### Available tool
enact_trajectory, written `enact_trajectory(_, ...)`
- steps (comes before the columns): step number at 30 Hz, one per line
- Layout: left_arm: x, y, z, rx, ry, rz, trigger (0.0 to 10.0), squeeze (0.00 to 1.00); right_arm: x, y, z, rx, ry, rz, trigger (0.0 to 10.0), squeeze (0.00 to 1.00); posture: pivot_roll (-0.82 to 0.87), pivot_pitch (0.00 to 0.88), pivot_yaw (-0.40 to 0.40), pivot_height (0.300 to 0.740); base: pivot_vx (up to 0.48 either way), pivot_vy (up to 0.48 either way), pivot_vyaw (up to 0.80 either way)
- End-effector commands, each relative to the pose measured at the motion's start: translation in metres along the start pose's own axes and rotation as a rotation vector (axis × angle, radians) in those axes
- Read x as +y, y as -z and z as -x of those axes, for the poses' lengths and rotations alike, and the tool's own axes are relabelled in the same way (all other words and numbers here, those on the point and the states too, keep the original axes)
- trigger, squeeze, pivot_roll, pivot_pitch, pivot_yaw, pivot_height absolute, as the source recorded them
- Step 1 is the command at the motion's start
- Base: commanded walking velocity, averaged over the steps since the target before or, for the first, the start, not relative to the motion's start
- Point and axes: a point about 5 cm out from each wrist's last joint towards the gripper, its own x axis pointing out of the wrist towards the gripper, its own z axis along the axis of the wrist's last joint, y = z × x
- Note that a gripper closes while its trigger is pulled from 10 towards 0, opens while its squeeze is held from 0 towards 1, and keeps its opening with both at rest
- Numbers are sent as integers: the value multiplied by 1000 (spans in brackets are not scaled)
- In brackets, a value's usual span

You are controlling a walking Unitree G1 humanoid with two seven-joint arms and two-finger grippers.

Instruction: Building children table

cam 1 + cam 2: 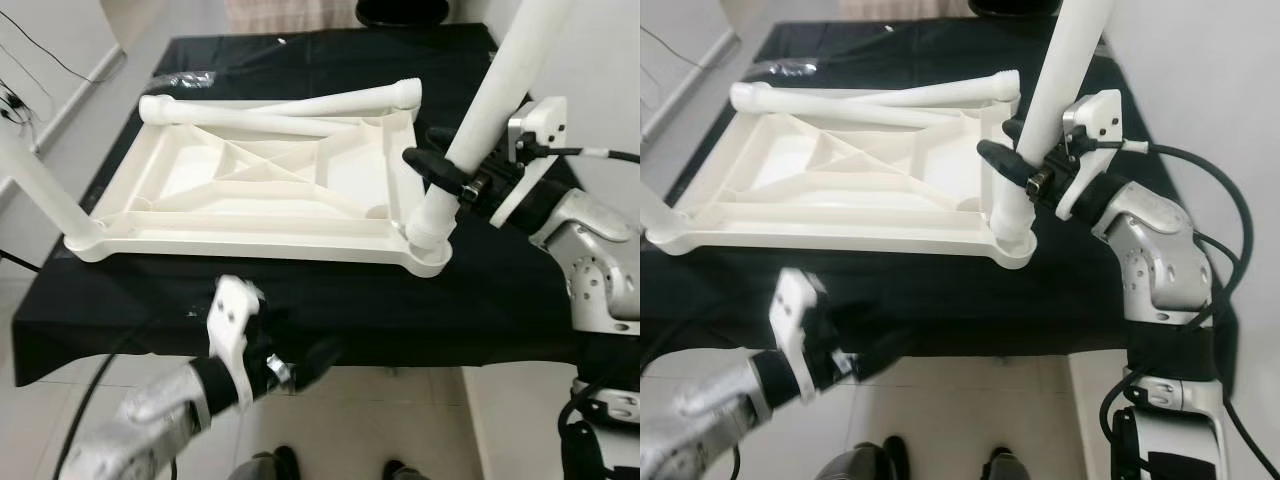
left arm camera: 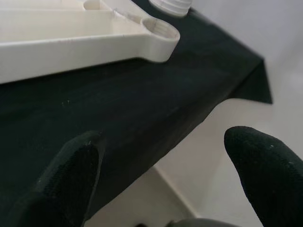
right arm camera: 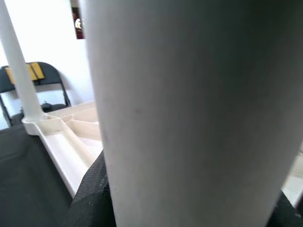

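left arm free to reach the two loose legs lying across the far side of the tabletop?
Probably not easily: the left gripper hangs off the near table edge, and the loose legs lie beyond the whole upturned tabletop.

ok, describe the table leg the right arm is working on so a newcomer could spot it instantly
On the black-draped table lies an upside-down white plastic tabletop. At its near right corner a white plastic tube leg is held upright just above the socket, with the right end effector clamped around it. Another leg stands at the near left corner ungripped, and two more lie flat along the far edge.
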Motion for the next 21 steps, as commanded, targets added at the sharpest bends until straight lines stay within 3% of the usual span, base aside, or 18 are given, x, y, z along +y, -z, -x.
enact_trajectory(1, 0, -4, 3, -29, -78, -52, 10000, 0, 10, -3, -1, -35, -48, -12, 10000, 0, -73, 285, 12, 740, 0, 0, 0)
enact_trajectory(11, 5, -3, 4, -45, -222, -147, 10000, 0, 14, -9, -7, -84, -48, -24, 10000, 0, -77, 265, 20, 740, 0, 0, 0)
enact_trajectory(21, 13, 2, 8, -19, -288, -115, 10000, 0, 18, -8, -14, -88, -15, -24, 10000, 0, -46, 269, 54, 740, 0, 0, 0)
